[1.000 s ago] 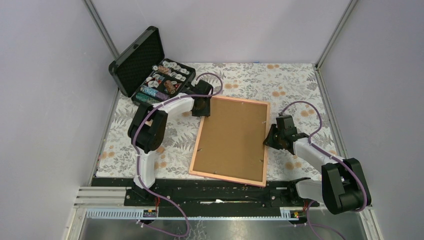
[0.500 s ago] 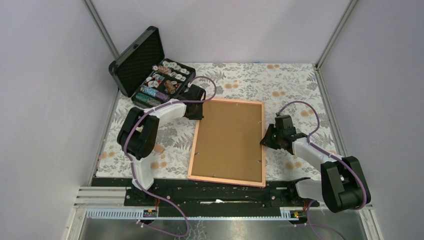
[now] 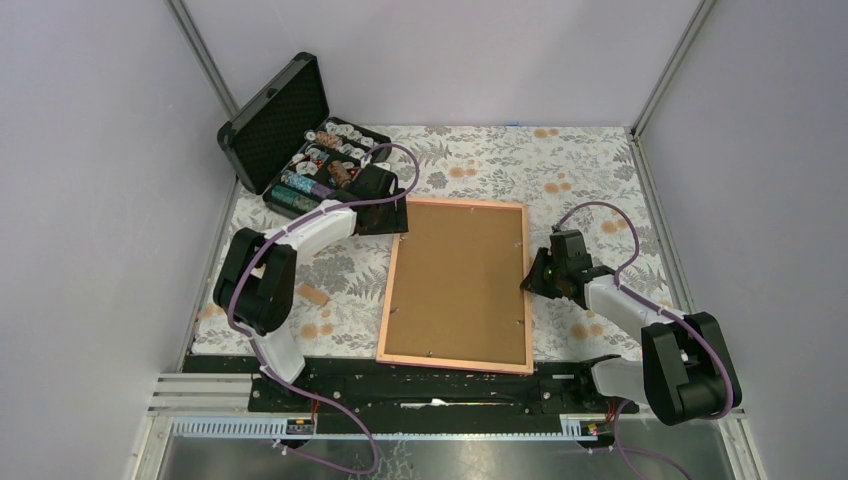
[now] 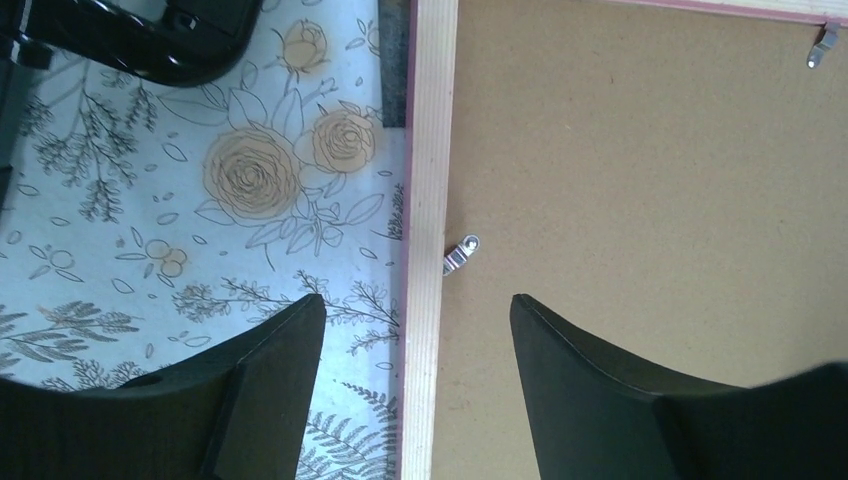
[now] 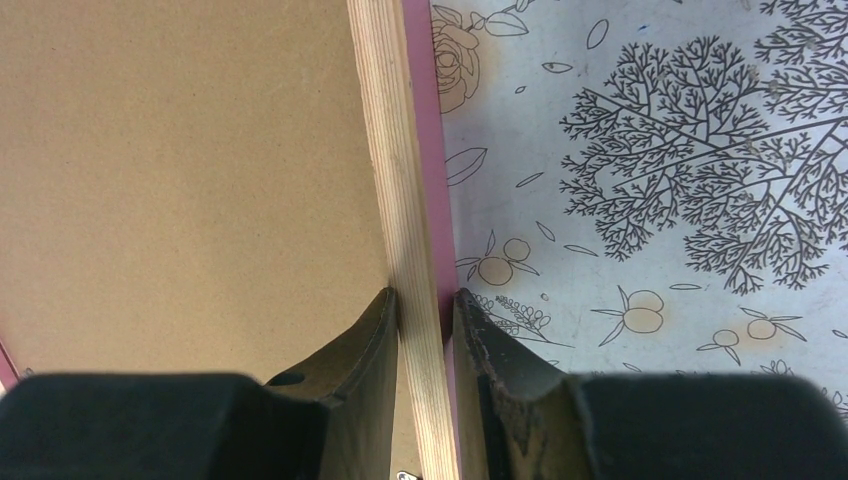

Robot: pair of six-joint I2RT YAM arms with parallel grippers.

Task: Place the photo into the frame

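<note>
Left jaws are spread wide apart, poised either side of the frame's [image 4: 428,150] far-left border beside a metal clip [image 4: 461,254]; right jaws are clamped on its right border; frame is seen lying flat mid-desk [image 3: 580,170], backing board [image 3: 460,280] upward.

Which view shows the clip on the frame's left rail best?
Left wrist: the clip sits mid-picture, sharp, at the inner edge of the frame rail, between the fingers of the open left gripper. The top view is too far off to make it out. The right wrist view shows only the opposite rail, gripped by the right gripper.
</note>
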